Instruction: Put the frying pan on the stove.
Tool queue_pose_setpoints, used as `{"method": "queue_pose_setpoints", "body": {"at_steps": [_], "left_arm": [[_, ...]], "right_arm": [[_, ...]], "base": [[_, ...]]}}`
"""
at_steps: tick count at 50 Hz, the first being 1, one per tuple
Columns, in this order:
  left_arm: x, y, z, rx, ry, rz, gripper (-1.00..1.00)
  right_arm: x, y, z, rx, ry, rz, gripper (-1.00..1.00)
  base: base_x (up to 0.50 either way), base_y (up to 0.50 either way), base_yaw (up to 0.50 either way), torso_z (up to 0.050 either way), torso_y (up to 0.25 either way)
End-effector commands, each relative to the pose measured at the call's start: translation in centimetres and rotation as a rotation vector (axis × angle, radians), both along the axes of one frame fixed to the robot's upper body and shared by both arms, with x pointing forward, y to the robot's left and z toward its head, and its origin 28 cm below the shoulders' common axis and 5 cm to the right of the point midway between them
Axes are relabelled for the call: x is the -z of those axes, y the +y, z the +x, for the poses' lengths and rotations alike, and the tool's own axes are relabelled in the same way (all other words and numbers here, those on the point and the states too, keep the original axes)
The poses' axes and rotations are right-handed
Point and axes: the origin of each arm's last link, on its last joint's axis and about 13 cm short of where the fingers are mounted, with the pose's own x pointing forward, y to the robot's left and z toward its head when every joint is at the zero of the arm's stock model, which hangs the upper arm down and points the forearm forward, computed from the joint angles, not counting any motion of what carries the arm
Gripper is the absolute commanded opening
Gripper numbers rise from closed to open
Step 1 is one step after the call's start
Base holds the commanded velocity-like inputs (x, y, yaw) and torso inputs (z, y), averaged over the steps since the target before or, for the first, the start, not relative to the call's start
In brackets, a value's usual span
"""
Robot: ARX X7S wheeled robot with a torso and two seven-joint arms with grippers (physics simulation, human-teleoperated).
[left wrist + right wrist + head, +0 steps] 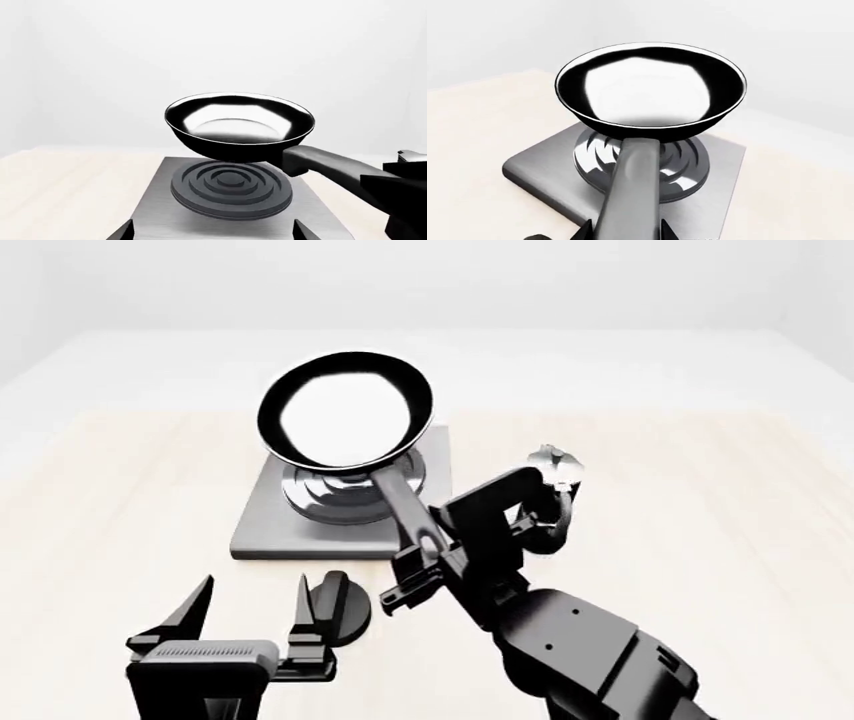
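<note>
A round, glossy black frying pan (350, 412) with shallow sides and a long black handle is hanging in the air directly above the stove (267, 525), a flat square plate of grey metal carrying a dark round burner of raised concentric rings. In the left wrist view, a clear gap is showing between the pan's underside and the burner rings, so the pan is not touching the stove. The stove is lying flat on a pale wooden desk (694, 500).

The right gripper (424, 562) is reaching in from the near right side, its black fingers clenched around the pan's handle and holding the pan roughly level, with the handle pointing back toward the robot.

The left gripper (254, 605) is hovering low over the desk just in front of the stove's near edge, its two black fingers spread apart and grasping nothing. A small black round knob (350, 612) is sitting on the desk just beside its right finger.

A small silver-topped object (558, 466) is partly showing behind the right arm; what it is cannot be made out.
</note>
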Motion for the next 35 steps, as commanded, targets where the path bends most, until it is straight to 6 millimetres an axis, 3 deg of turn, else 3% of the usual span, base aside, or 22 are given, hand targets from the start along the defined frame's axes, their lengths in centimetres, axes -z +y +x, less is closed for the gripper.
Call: {"method": "queue_pose_setpoints", "body": {"at_steps": [1, 35], "left_arm": [[0.0, 0.0, 0.1, -0.001, 0.001, -0.001, 1.0], [0.2, 0.1, -0.1, -0.005, 0.003, -0.003, 1.0]], "right_arm": [[-1.2, 0.2, 1.3, 0.02, -0.079, -0.044, -1.0], [-0.1, 0.6, 2.3, 0.018, -0.06, -0.062, -1.0]], "base": [[0.0, 0.0, 0.0, 0.0, 0.0], [0.0, 0.0, 0.0, 0.0, 0.002]]}}
